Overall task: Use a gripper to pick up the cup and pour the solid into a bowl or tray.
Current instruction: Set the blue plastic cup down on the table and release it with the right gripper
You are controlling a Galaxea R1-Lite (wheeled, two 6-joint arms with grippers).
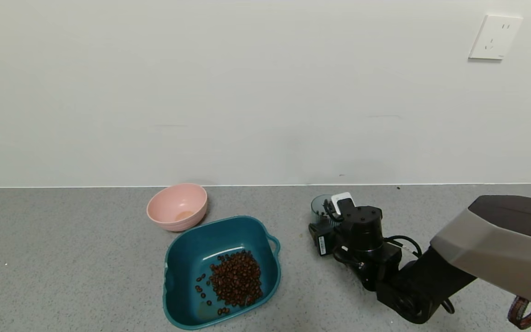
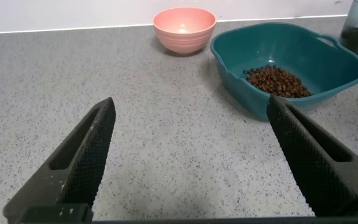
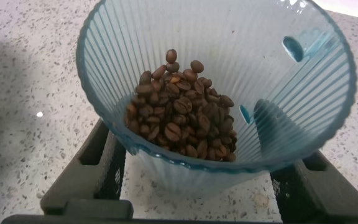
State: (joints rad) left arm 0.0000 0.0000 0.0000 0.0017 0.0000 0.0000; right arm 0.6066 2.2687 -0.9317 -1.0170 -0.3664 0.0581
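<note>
On the grey desk (image 1: 62, 258), the teal basin (image 1: 187, 258) holds a scatter of coffee beans (image 1: 237, 278) on its floor. To its right stands the ribbed blue-grey cup (image 3: 229, 93), beans heaped inside. The right claw (image 3: 204, 186), arm reaching low across the desk, straddles the cup's base with fingers apart; the left claw (image 2: 191, 165) hangs wide open, empty.

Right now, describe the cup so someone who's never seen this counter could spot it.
On the grey counter, look to the robot's right of the big teal basin. There the right gripper straddles the cup. It is the only translucent, ribbed blue-grey container, smaller than the pink bowl, with coffee beans inside.
</note>
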